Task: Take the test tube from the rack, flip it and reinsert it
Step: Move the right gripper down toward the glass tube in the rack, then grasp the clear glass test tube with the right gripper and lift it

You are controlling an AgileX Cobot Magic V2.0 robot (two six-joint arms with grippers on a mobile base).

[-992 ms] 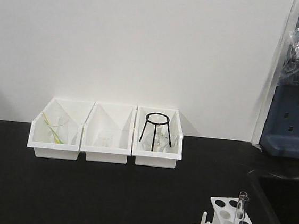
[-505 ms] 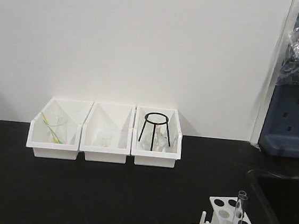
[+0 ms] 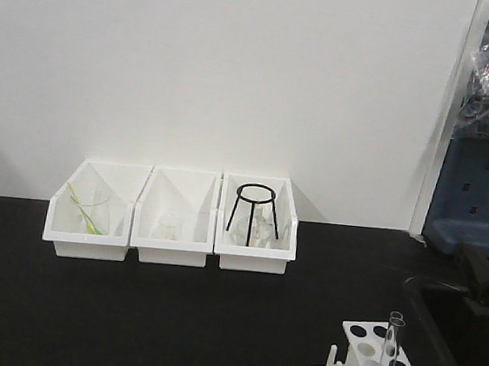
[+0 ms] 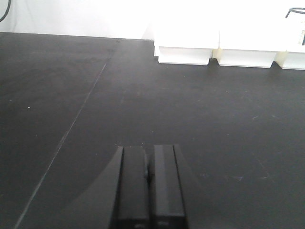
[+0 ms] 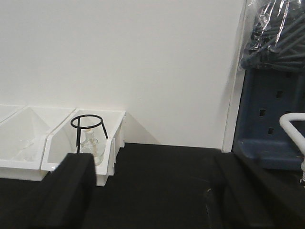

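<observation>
Right claw (image 3: 482, 280) has come into view, spread wide; tube (image 3: 391, 354) in rack (image 3: 364, 358) sits below-left of it. Left claw (image 4: 150, 188) clenched, empty.

Our left gripper (image 4: 149, 157) shows two flat, matte-black fingers with squared tips; our right gripper (image 5: 151, 164) has thick, blocky black fingers.

This is a laboratory: a black bench (image 3: 126, 310), three white bins (image 3: 171, 247) along its back edge holding glassware (image 3: 171, 224) and a black tripod stand (image 3: 248, 223), a rack (image 3: 357, 363) with a test tube (image 3: 391, 347) near its front right corner.
</observation>
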